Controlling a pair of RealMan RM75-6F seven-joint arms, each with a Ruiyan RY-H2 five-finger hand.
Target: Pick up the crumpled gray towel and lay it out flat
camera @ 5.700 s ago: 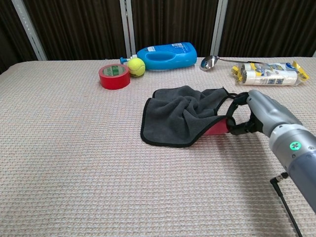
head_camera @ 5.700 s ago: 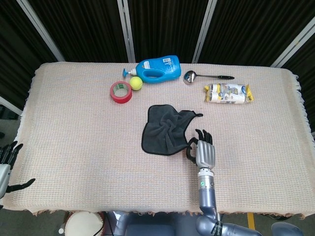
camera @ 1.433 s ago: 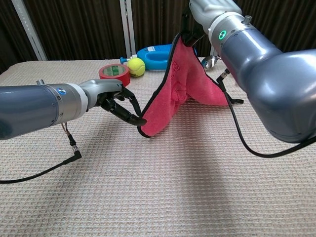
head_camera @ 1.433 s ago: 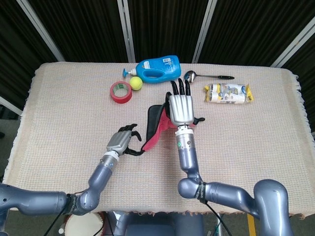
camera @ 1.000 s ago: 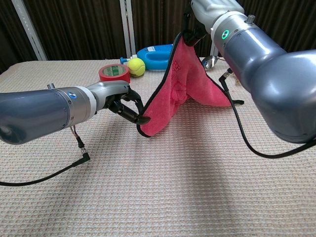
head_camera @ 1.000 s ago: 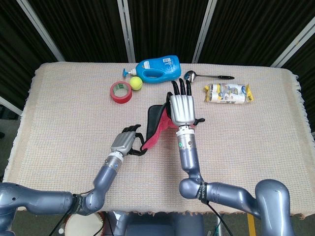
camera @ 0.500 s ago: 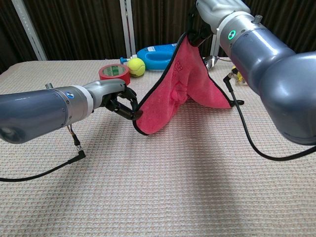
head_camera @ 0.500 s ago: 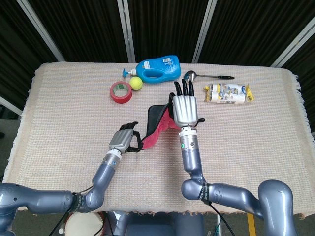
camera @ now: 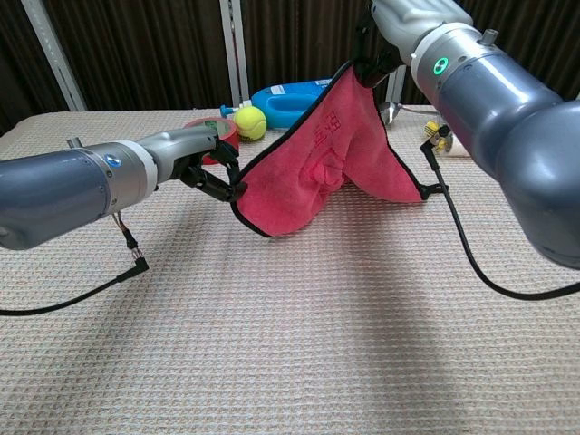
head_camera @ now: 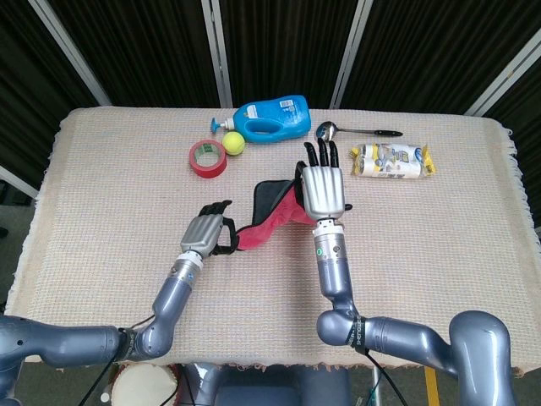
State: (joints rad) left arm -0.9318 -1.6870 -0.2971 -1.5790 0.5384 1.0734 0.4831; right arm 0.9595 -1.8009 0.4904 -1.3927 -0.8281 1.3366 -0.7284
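Above the middle of the beige woven table cover (head_camera: 118, 194), the gray towel with a red underside and black hem (camera: 317, 159) hangs stretched between both hands, clear of the surface except for its far side, which rests on the cloth. The left hand (head_camera: 205, 233) pinches the lower hem corner, fingers curled tight on the fabric. The right hand (head_camera: 324, 188) is raised higher and grips the upper edge; its fingers extend forward in the head view. Along the far edge lie a blue plastic detergent bottle (head_camera: 272, 117), a yellow tennis ball (head_camera: 233, 143), a red roll of tape (head_camera: 207, 158), a metal ladle with a black handle (head_camera: 355, 131) and a yellow-and-white wrapped packet (head_camera: 393, 160).
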